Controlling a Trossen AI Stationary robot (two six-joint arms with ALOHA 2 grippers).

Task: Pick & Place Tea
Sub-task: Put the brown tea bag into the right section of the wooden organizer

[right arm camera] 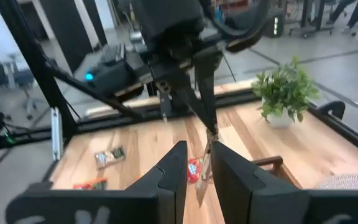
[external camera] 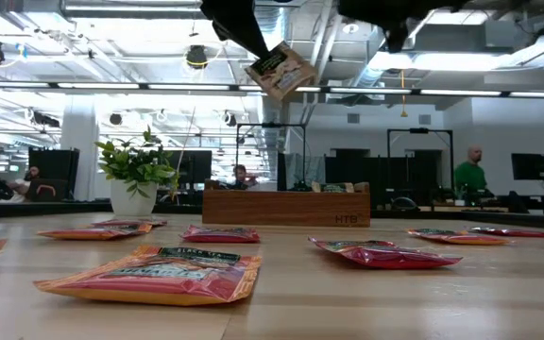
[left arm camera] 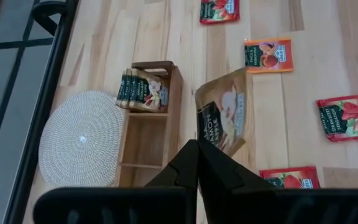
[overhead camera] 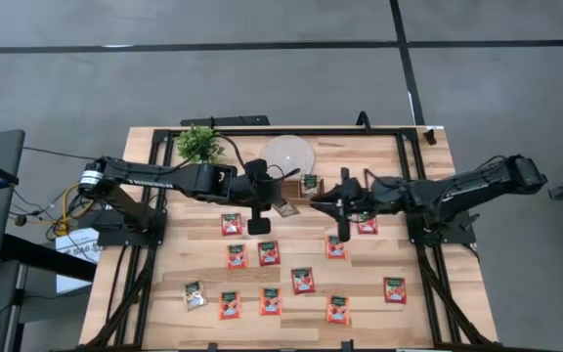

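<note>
Pale wood tabletop (overhead camera: 428,313) lay under me, strewn with red-orange tea sachets (overhead camera: 303,281), a few beige ones already filed in the wooden tray (left arm camera: 148,124) beside the woven mat (left arm camera: 82,140). My left hand (left arm camera: 197,163) was pinched shut on one beige sachet (left arm camera: 225,118) by its edge, well above the tray. It hung tilted, so I judged it light, thin and floppy; a corner grip suited it. My right hand (right arm camera: 197,171) hovered nearby, slightly parted, seemingly holding nothing.

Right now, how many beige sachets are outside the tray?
2. One sachet hangs in the left gripper near the tray; another lies flat on the table's left side. Arms may hide more.
</note>
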